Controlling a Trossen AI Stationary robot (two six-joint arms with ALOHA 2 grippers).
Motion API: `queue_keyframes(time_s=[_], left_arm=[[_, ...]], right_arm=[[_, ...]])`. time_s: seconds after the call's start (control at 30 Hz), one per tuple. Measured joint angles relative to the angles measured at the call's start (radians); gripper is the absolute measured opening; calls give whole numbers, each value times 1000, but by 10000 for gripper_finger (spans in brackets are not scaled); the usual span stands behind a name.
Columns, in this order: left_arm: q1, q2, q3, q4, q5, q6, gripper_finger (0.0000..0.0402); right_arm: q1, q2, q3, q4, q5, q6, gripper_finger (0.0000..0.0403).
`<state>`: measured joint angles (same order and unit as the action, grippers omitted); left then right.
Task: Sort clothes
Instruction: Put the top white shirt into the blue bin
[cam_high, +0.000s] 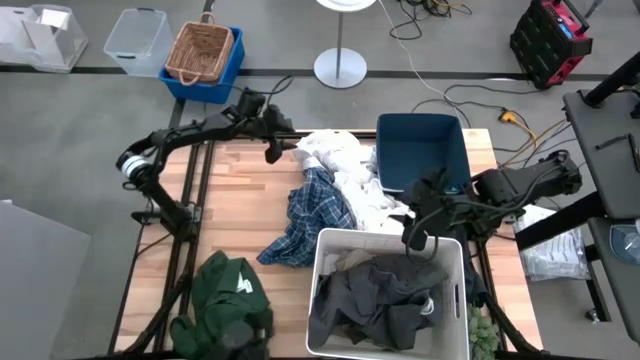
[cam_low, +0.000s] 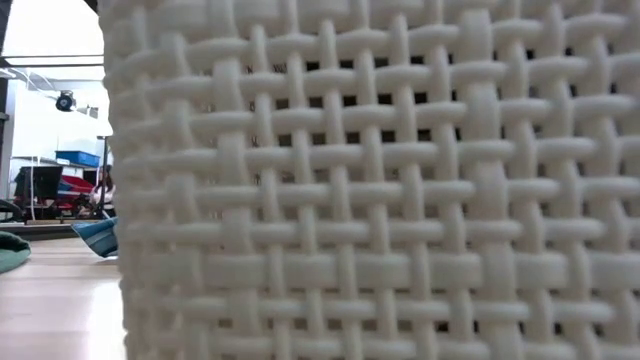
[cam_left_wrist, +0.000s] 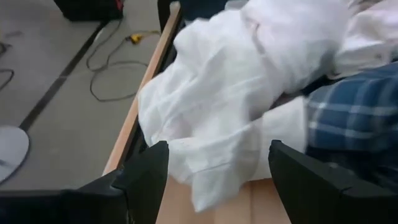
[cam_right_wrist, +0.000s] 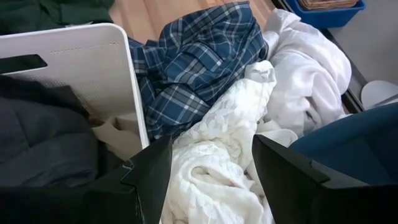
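1. Left gripper (cam_high: 272, 152), at upper centre-left of the high view, hangs just beside the left edge of the white garment (cam_high: 335, 160). Its fingers (cam_left_wrist: 146, 174) stand apart with white cloth lying between them; nothing is clamped.
2. Right gripper (cam_high: 412, 238), at centre-right of the high view, sits over the upper right corner of the white bin (cam_high: 322, 262). Its fingers (cam_right_wrist: 149, 168) stand apart above a textured white cloth (cam_right_wrist: 208, 168); whether they touch it cannot be told.
3. White clothes form a pile at upper centre of the counter (cam_high: 240, 190), touching the navy bin (cam_high: 420, 150) on its left side.
4. Plaid shirt (cam_high: 310, 215) lies at centre, between the white pile and the white bin, partly under the white cloth.
5. Dark grey clothes (cam_high: 375, 295) fill the white bin at lower centre-right.
6. Green garment (cam_high: 230, 290) lies at lower left of the counter, well apart from the pile.
7. Low view: the white bin's woven wall (cam_low: 380, 180) fills most of the frame.
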<state>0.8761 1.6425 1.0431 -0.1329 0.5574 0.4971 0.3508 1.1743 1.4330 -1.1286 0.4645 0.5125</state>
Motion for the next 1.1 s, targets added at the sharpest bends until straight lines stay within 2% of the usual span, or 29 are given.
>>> queue_keyframes(time_s=[0.13, 0.27, 0.47, 0.57, 0.63, 0.7, 0.83, 0.87, 1.0, 1.1], left_arm=[[-2, 96, 56, -34, -36, 0, 254], [-2, 184, 126, -138, 9, 36, 254], [-8, 292, 200, -210, 9, 45, 254], [-10, 325, 237, -240, 9, 44, 241], [-16, 335, 266, -262, 9, 44, 216], [-24, 336, 286, -275, 6, 44, 173], [-35, 329, 307, -342, -17, 118, 40], [-36, 327, 316, -360, -17, 130, 21], [-36, 320, 352, -399, -18, 164, 5], [-36, 305, 398, -429, -17, 174, 2]], right_arm=[[0, -2, 0, 0, 8, -10, 215], [0, -1, 0, 1, 8, -12, 215], [0, -1, 0, 4, 11, -17, 215], [0, -1, 0, 6, 42, -27, 215], [0, -1, 0, 9, 74, -26, 215], [0, -1, 0, 12, 103, -27, 215], [-2, -1, 0, 14, 168, -36, 215], [-6, -1, 0, 19, 180, -43, 215], [-39, -1, -1, 72, 217, -65, 215], [-97, 0, -1, 145, 207, -118, 215]])
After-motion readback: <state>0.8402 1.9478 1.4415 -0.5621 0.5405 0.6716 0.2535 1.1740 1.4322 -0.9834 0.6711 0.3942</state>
